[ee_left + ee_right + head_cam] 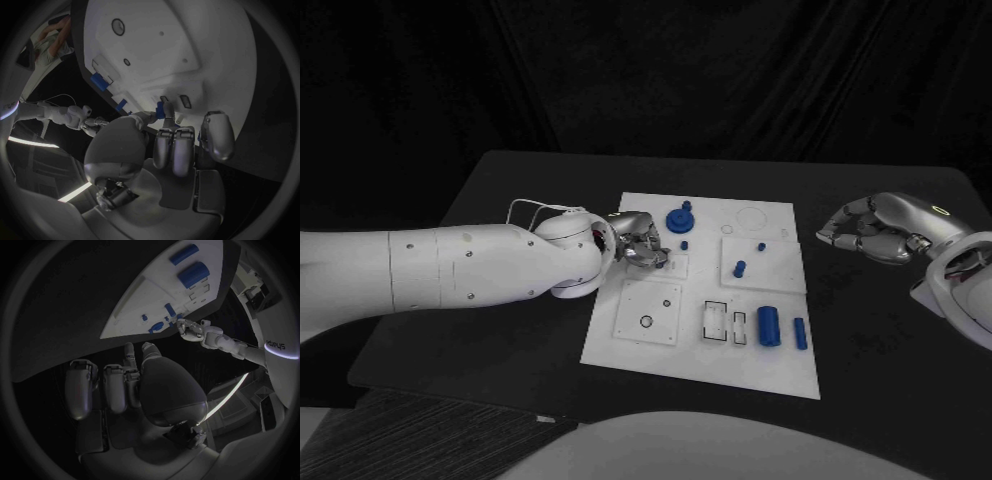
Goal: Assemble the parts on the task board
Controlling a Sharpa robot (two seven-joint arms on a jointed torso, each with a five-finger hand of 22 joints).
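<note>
The white task board (733, 370) lies mid-table. My left hand (639, 243) hovers over its left part, and in the left wrist view the hand (175, 145) pinches a small blue part (160, 110) between thumb and fingertips. My right hand (874, 228) hangs over the black table just right of the board, fingers curled in on nothing. On the board stand a blue round piece (681, 220) and four small blue pegs (762, 246) (740, 268). A thick blue cylinder (769, 325) and a thin one (800, 333) lie near the front right.
The black table (516, 330) has bare room left of the board and to its right. A raised square plate with a ring hole (646, 322) and two rectangular slots (715, 320) sit on the board's front half.
</note>
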